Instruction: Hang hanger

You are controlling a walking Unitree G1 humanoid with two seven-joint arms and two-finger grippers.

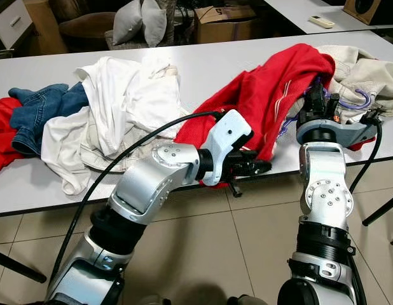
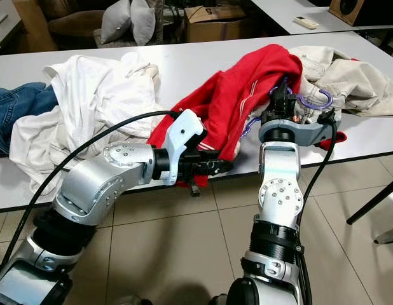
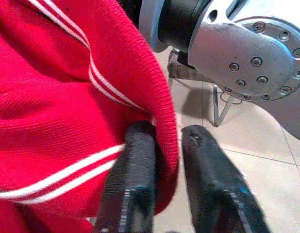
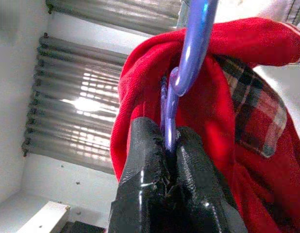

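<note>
We judge the dressing step is in hand: beside the red sweater (image 1: 266, 95), our right gripper (image 4: 170, 145) clamps the purple hanger (image 4: 189, 63), our left gripper (image 3: 162, 160) is open around the hem, and next comes lifting both clear together.

Purple plastic hanger (image 4: 186, 73) lies tipped over, hook at 3 o'clock, neck buried in red striped garment (image 1: 266, 95) draped on table edge.

Place: I stand in an office-like room.
Signs: long white worktop (image 1: 203, 70), tiled floor (image 1: 203, 254), cardboard box (image 1: 225, 22), window blinds (image 4: 82, 97).
</note>
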